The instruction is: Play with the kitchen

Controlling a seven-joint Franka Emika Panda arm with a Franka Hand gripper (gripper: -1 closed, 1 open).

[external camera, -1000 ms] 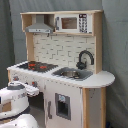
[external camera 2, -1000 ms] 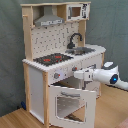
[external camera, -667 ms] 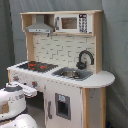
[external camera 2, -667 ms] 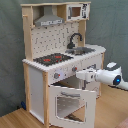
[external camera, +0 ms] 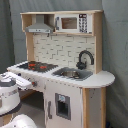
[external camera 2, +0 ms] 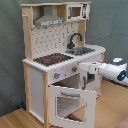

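Backing off from the kitchen (external camera 2: 55, 60), gripper (external camera 2: 84, 69) nearer the counter's front.

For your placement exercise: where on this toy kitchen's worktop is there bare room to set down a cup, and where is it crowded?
The bare rounded end of the worktop, beyond the sink and faucet, is free. The hob is flat and empty too. In front it is crowded: the oven door hangs open and the gripper sits just above it.

White glossy robot arm (external camera 2: 112, 70) of rounded cylindrical segments; dark band at joint plus small blue-lit spot near wrist in second exterior view. In first exterior view, bulky white rounded links (external camera: 9, 92) with grey seams between sections.
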